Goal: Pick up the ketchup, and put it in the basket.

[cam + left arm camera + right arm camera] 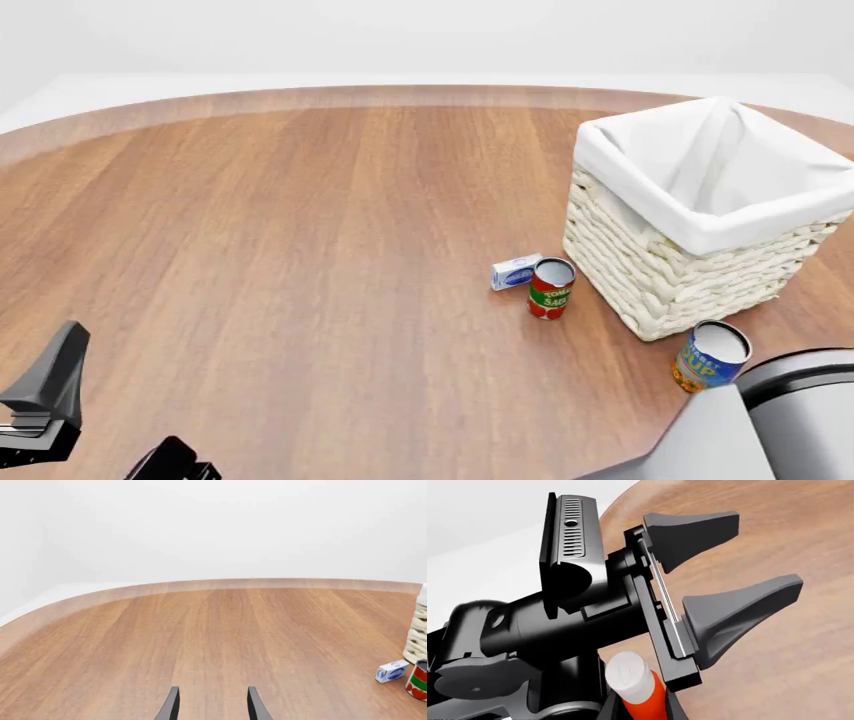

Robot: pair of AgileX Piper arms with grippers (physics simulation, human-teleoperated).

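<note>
Left gripper (210, 705): two slim black fingers tapering to points are shown in the left wrist view; in the right wrist view the same unit (730, 587) is seen as matte black throughout, with broad wedge-shaped fingers (740, 612) mounted on a flat rail edged by a thin pale strip, backed by a rounded cylindrical body and a flat rectangular housing (577, 540) marked with a row of vent slots and a small round screw. Left arm (47, 395): angular black segments are recorded at the front view's lower left corner. Right arm (774, 425): a smooth light-grey shell with a rounded joint ringed by a black band is recorded at the lower right corner.
</note>
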